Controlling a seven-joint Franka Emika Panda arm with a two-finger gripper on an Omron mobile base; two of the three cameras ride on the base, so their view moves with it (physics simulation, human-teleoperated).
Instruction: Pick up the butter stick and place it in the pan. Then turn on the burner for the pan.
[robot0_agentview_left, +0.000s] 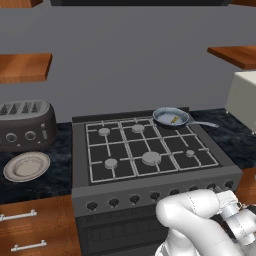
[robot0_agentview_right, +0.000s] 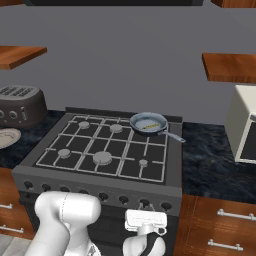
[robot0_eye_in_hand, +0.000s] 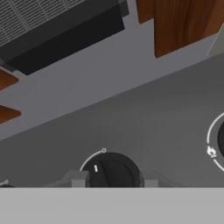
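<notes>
Your fingers (robot0_eye_in_hand: 111, 183) clamp a round black stove knob (robot0_eye_in_hand: 111, 171); the pale yellow butter stick (robot0_agentview_left: 174, 119) lies in the small blue-grey pan (robot0_agentview_left: 170, 117).

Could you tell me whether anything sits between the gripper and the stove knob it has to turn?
Nothing visible does. In the hand view the gripper has its fingers on either side of the dark knob on the stove's front panel, with no object between them. The butter stick already lies in the pan.

A plain grey back wall (robot0_agentview_left: 130, 60) rises behind the dark marbled stone tabletop (robot0_agentview_left: 30, 182) — brown wooden wall shelves (robot0_agentview_left: 25, 67) to either side, wooden drawer fronts with metal handles (robot0_agentview_right: 220, 227) below.
</notes>
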